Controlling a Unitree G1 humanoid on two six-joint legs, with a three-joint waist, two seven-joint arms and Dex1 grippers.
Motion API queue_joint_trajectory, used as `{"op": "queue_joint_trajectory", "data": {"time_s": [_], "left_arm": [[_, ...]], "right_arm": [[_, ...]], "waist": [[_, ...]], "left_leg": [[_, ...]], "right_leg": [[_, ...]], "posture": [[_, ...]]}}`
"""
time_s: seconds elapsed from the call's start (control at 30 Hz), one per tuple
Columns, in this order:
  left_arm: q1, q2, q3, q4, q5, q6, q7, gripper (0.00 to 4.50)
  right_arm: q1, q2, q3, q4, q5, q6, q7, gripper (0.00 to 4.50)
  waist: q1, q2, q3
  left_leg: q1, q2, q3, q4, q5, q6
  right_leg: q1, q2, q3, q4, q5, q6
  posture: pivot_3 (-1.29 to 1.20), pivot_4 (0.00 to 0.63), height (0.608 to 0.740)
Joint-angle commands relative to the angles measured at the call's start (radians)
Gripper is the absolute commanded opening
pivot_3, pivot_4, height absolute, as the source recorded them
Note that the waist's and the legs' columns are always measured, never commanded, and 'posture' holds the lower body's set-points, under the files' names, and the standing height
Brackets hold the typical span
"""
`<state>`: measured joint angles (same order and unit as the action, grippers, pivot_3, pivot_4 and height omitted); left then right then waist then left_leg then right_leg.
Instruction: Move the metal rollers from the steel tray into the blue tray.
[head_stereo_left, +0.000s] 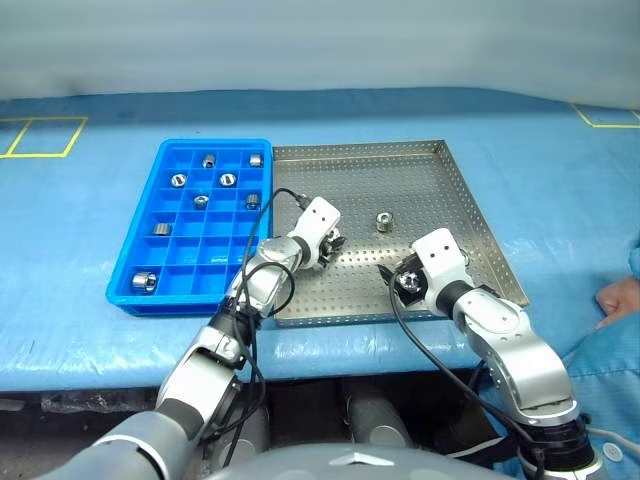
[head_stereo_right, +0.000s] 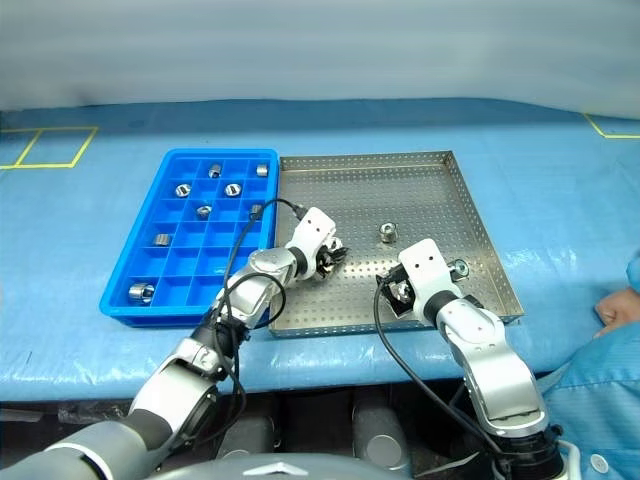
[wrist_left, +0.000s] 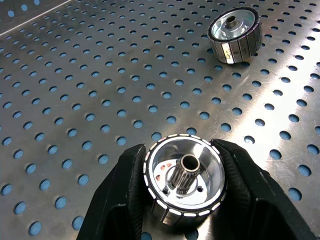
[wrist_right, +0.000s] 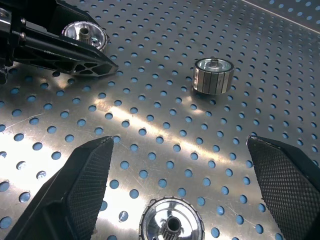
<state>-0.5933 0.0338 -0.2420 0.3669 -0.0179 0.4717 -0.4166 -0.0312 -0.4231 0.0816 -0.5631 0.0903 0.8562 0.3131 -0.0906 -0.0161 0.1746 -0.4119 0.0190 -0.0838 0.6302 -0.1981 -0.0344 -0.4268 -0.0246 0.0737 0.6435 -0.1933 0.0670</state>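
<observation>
In front of me is a long desk (head_stereo_left: 90, 300) with a bright blue cover all over it. Thin yellow lines make square shapes on the cover at its far left corner (head_stereo_left: 40, 137) and its far right corner (head_stereo_left: 605, 115). Two trays lie right on the cover, side by side and touching. On my left is the bright blue plastic tray (head_stereo_left: 135, 255) with lots of little square boxes inside. On my right is the big square silver metal tray (head_stereo_left: 480, 215) with tiny holes all over its floor and a low rim. The near edges of both trays sit close to the front edge of the desk.
</observation>
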Motion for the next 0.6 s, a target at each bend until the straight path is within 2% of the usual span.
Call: {"op": "queue_joint_trajectory", "data": {"time_s": [0.03, 0.2, 0.3, 0.47, 0.6], "left_arm": [[0.021, 0.026, 0.096, -0.233, -0.064, 0.080, 0.014, 1.82], [0.128, 0.110, 0.202, -0.551, -0.055, 0.265, 0.106, 1.82], [0.214, 0.155, 0.277, -0.703, 0.011, 0.394, 0.209, 1.82], [0.299, 0.184, 0.325, -0.823, 0.073, 0.515, 0.313, 1.82], [0.315, 0.177, 0.321, -0.813, 0.089, 0.537, 0.352, 1.82]], "right_arm": [[-0.022, 0.015, 0.019, -0.013, 0.027, -0.026, 0.029, 4.50], [-0.037, 0.016, 0.051, 0.003, 0.032, -0.038, 0.053, 4.50], [-0.060, 0.015, 0.063, 0.032, 0.036, -0.045, 0.069, 4.50], [-0.096, 0.012, 0.084, 0.074, 0.030, -0.061, 0.087, 4.50], [-0.119, 0.014, 0.102, 0.098, 0.026, -0.072, 0.093, 4.50]], "waist": [[0.000, 0.000, 0.000], [0.004, 0.001, 0.000], [0.018, 0.000, 0.000], [0.046, 0.000, 0.000], [0.076, 0.000, 0.000]], "left_leg": [[0.000, 0.000, 0.000, 0.000, 0.000, 0.000], [0.001, 0.000, 0.000, -0.001, 0.000, 0.000], [0.001, 0.000, 0.000, 0.000, 0.000, 0.000], [0.001, 0.000, -0.001, 0.000, 0.000, 0.000], [0.000, 0.000, -0.001, 0.001, 0.000, 0.000]], "right_leg": [[0.000, 0.000, 0.000, 0.000, 0.000, 0.000], [0.000, 0.000, 0.000, 0.000, 0.000, 0.000], [0.001, 0.000, 0.000, 0.000, 0.000, 0.000], [0.001, 0.000, -0.001, 0.000, 0.000, 0.000], [0.001, 0.000, -0.002, 0.000, 0.000, 0.000]], "posture": [[-0.05, 0.150, 0.740], [0.00, 0.150, 0.740], [0.04, 0.150, 0.740], [0.10, 0.150, 0.740], [0.11, 0.150, 0.740]]}}
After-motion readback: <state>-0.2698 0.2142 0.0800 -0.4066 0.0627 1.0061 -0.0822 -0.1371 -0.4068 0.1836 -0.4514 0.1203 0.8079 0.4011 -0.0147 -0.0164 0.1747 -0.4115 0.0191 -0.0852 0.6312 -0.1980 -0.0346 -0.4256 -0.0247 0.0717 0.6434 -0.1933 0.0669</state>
